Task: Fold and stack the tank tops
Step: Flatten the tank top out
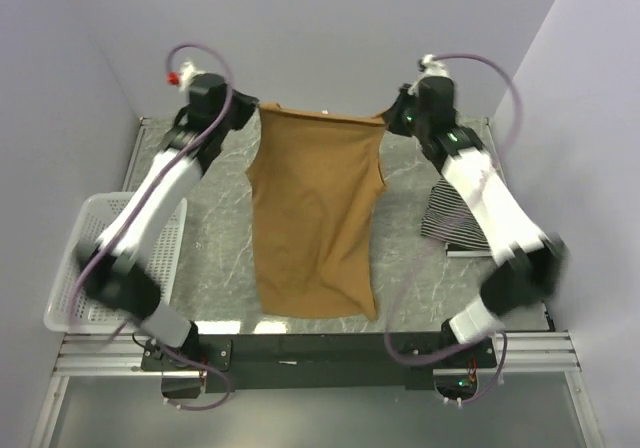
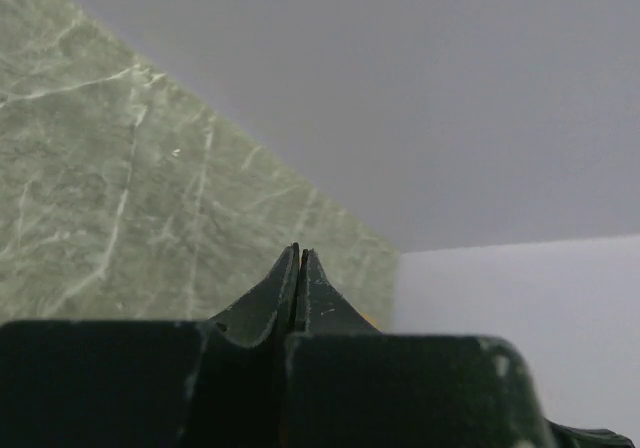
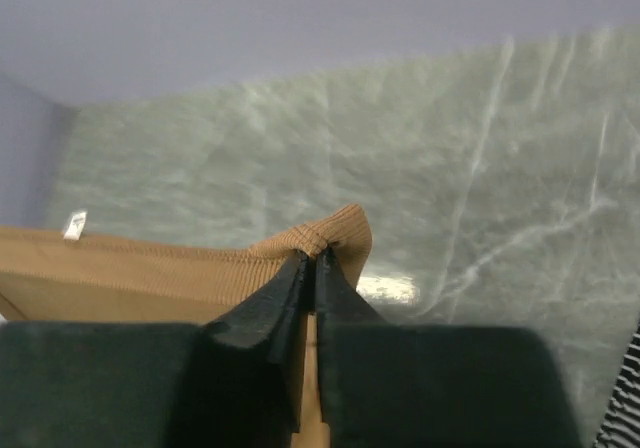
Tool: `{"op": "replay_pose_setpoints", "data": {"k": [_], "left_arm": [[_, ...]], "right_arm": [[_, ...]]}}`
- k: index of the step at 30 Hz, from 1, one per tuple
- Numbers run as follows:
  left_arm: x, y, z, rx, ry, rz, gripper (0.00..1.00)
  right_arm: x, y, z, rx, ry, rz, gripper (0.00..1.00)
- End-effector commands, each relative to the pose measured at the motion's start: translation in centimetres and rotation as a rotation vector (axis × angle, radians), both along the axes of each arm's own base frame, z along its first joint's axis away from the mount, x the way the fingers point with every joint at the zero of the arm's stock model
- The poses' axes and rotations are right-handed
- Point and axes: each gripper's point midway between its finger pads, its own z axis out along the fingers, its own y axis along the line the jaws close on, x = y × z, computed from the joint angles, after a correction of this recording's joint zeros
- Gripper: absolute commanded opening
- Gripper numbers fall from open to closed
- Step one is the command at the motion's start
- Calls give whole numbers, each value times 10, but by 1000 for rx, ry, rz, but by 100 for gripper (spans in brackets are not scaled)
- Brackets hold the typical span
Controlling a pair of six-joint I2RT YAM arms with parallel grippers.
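The plain tan-brown tank top [image 1: 315,218] hangs stretched between both grippers, its upper edge held up at the far side and its lower end draped on the table. My left gripper [image 1: 252,114] holds its left upper corner. In the left wrist view that gripper [image 2: 300,251] is shut, with only a sliver of tan cloth [image 2: 366,320] beside the fingers. My right gripper [image 3: 312,255] is shut on the ribbed right corner of the tan top [image 3: 150,268], also seen from above as the right gripper [image 1: 390,120]. A striped tank top [image 1: 452,218] lies on the table's right side, partly under the right arm.
A white mesh basket [image 1: 75,268] sits at the table's left edge under the left arm. The green marbled tabletop [image 1: 215,238] is walled at the back and on both sides. The striped top's edge [image 3: 625,408] shows at the lower right of the right wrist view.
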Motion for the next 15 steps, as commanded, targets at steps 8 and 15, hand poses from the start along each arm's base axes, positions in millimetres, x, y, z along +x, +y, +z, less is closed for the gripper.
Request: {"op": "replay_pose_setpoints", "data": {"k": [8,15], "left_arm": [[167,-8,-118,34,135,-139,47],[67,32,-159,44,369,54,52]], "right_arm": [[135,-4,-106,-76,251,-21,61],[8,-24,-143,-35,375,-94,57]]}}
